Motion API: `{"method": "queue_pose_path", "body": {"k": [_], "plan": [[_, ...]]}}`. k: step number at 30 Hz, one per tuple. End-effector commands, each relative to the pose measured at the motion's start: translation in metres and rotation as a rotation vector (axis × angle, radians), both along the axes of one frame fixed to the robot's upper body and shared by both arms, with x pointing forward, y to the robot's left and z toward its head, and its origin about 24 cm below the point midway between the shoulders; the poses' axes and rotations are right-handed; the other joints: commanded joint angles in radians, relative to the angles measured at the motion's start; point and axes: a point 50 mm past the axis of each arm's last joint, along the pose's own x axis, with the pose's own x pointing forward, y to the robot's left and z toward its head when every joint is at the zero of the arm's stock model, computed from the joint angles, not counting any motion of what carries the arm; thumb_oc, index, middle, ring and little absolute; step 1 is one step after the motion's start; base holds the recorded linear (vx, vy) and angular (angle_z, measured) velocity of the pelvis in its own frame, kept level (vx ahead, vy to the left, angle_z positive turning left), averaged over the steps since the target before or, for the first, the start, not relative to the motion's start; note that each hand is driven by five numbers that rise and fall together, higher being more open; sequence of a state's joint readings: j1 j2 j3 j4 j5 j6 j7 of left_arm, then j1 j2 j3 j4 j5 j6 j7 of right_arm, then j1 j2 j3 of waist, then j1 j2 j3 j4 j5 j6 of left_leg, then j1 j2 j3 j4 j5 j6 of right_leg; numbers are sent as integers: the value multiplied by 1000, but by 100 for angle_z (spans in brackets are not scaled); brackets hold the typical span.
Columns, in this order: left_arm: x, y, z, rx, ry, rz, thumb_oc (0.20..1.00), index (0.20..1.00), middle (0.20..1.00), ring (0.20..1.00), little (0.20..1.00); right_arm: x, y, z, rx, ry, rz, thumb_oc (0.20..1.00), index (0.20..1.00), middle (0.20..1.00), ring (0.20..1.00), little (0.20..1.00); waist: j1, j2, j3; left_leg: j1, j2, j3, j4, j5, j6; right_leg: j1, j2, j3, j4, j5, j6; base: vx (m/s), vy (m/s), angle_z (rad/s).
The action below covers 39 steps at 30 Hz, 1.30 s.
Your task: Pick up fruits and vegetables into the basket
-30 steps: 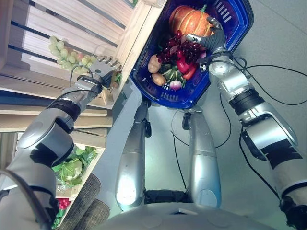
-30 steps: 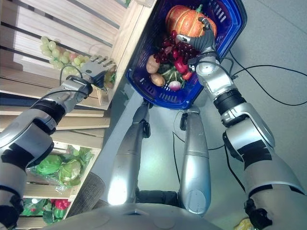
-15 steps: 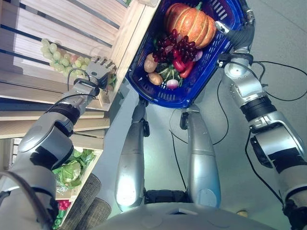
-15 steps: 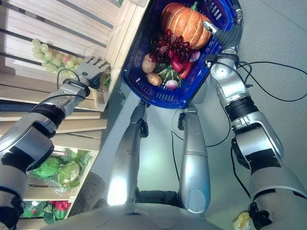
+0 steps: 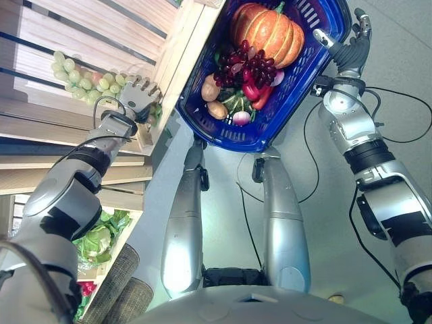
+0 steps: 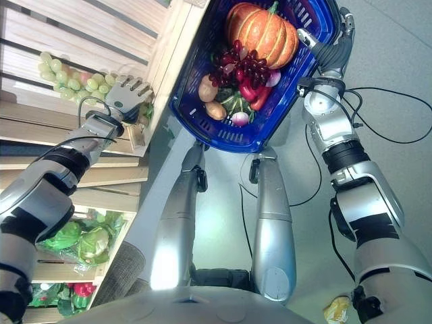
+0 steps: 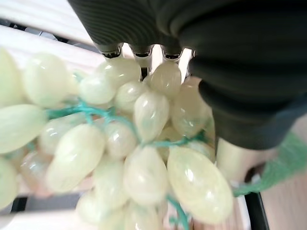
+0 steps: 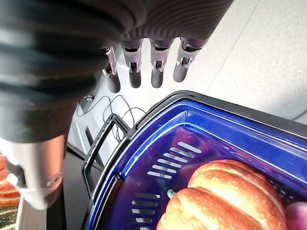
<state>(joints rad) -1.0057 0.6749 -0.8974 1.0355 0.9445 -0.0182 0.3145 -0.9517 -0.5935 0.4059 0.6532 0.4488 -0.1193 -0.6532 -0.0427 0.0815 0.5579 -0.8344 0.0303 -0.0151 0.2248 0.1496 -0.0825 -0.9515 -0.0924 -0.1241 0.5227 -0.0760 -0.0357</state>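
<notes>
The left hand (image 5: 137, 99) reached to the green grapes (image 5: 73, 71) on the wooden shelf (image 5: 101, 27), at about 10 o'clock in the head views. Its fingers (image 6: 132, 84) were straight and apart, laid against the bunch, not closed on it. The right hand (image 5: 352, 44) hung beside the blue basket (image 5: 270, 131) at its 2 o'clock rim, fingers relaxed and apart, holding nothing. The basket held a pumpkin (image 5: 267, 30), dark grapes (image 5: 251, 65), a red pepper (image 5: 258, 94) and potatoes (image 5: 211, 90).

To lift well, the fingers should probably curl round the bunch's middle, since loose grapes may slip or swing.

The left wrist view showed the pale grapes (image 7: 144, 158) on their green stem (image 7: 91, 111) pressed near the hand. The right wrist view showed the basket's black handle (image 8: 98, 143).
</notes>
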Motion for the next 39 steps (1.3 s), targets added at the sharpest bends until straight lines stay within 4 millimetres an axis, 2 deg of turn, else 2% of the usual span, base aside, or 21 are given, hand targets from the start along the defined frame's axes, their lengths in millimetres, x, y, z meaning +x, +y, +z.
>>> {"method": "queue_pose_path", "body": {"k": [1,13,17,20,22,24,29,34,35,36,39], "plan": [[-28,69,-48,111,270,417,200,200,200,200,200,-7,-2,9,21,-86,12,1000,1000,1000,1000,1000,-24,-21,-38,-13,-31,47,119,-107,24,63,12,30,-174,125,114,1,-6,4],[-26,70,-43,77,253,437,200,200,200,200,200,-8,3,11,23,-100,23,1000,1000,1000,1000,1000,-27,-20,-38,-5,-32,47,115,-108,22,72,9,32,-184,128,115,-2,-3,-1],[-26,70,-41,16,228,451,200,200,200,200,200,-8,4,10,22,-99,29,1000,1000,1000,1000,1000,-25,-21,-38,1,-33,46,112,-107,22,80,11,32,-187,127,113,0,-2,-1],[-24,72,-35,-112,181,472,200,200,200,200,200,-9,6,10,17,-99,35,1000,1000,1000,1000,1000,-24,-21,-38,2,-32,46,111,-106,22,80,12,33,-185,126,112,0,0,0],[-23,71,-31,-118,162,468,200,200,200,200,200,-9,6,10,18,-100,38,1000,1000,1000,1000,1000,-24,-21,-38,3,-33,46,110,-105,23,80,12,34,-184,127,113,0,0,0],[-21,72,-25,-245,110,481,200,200,200,200,200,-10,8,8,15,-102,46,1000,1000,1000,1000,1000,-23,-22,-38,5,-33,45,110,-104,22,83,12,33,-186,125,113,0,0,0],[-17,73,-9,-325,48,472,200,200,200,200,200,-11,9,8,14,-101,53,1000,1000,1000,1000,1000,-21,-23,-38,8,-35,44,107,-101,22,85,13,31,-183,123,112,0,0,0],[-12,70,5,-515,-2,469,200,200,200,200,200,-12,10,5,22,-98,55,1000,1000,1000,1000,1000,-19,-23,-38,10,-38,42,109,-103,23,87,13,30,-179,120,113,0,0,0],[-11,70,7,-540,-16,467,401,401,401,401,401,-12,11,5,22,-97,57,1000,1000,1000,1000,1000,-19,-24,-38,11,-38,43,108,-103,24,87,13,29,-179,119,113,0,0,0],[-10,70,10,-568,-23,471,1000,1000,1000,1000,1000,-12,11,4,22,-96,58,1000,1000,1000,1000,1000,-19,-24,-38,13,-37,44,105,-101,24,89,13,29,-179,119,114,0,0,0],[-10,69,9,-486,31,468,1000,1000,1000,1000,1000,-13,11,1,25,-96,60,1000,1000,1000,1000,1000,-20,-25,-38,16,-37,47,101,-101,24,91,11,26,-183,120,115,0,0,0]]}}
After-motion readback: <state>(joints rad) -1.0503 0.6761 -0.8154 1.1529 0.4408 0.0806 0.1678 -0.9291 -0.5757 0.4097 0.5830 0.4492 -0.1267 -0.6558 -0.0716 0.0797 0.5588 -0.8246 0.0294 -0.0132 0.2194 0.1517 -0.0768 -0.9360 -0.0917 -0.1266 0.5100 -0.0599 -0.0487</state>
